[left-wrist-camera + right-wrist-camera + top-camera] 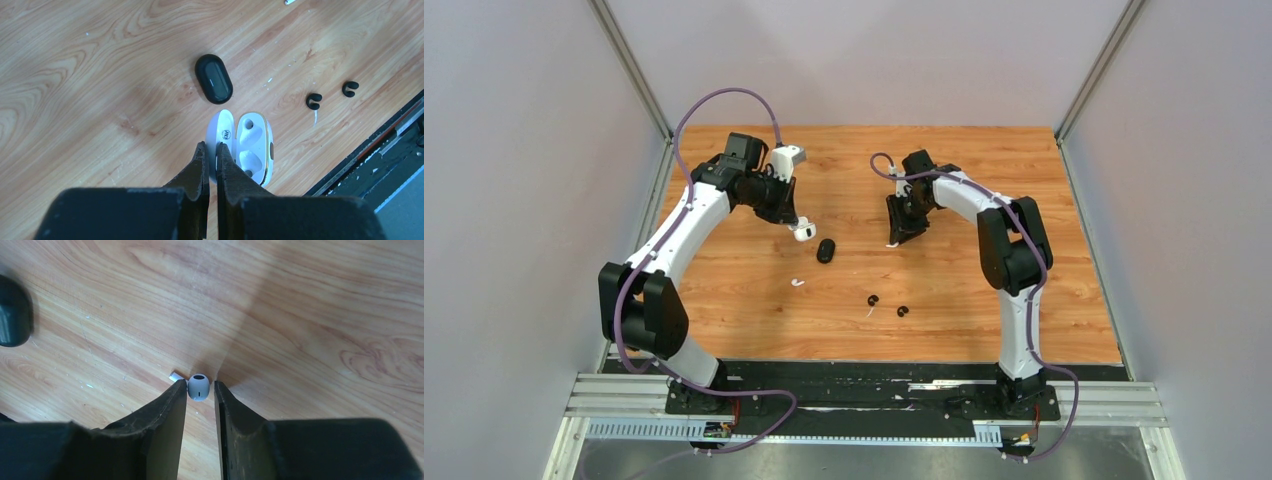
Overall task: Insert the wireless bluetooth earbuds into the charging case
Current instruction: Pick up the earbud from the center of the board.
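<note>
Grey walls close in a wood-grain tabletop (pixel 984 200) with both arms reaching out over it. Toward nine o'clock of centre, the left gripper (pixel 211 150) has its dark fingers drawn almost together, pinched on the lid edge of a small glossy white charging case (pixel 252 145). The white case is open, and its two moulded wells show.

Just beside it, at about four o'clock, a closed black oval case (pixel 826 250) lies on the wood. At six o'clock from the white case a white short-stemmed earbud (pixel 798 282) lies loose. Further toward four o'clock, nearer the arm bases, a black rounded earbud (pixel 873 299) and its black twin (pixel 903 311) lie near each other but apart.

Toward three o'clock of the black oval case, the right gripper (pixel 200 386) points down at the table with its jaws a narrow way apart. A second white earbud (pixel 198 388) sits between the fingertips, its stem poking out past one finger. It lies on the wood, and a sliver of gap shows at the other finger, so it is bracketed rather than clamped.
</note>
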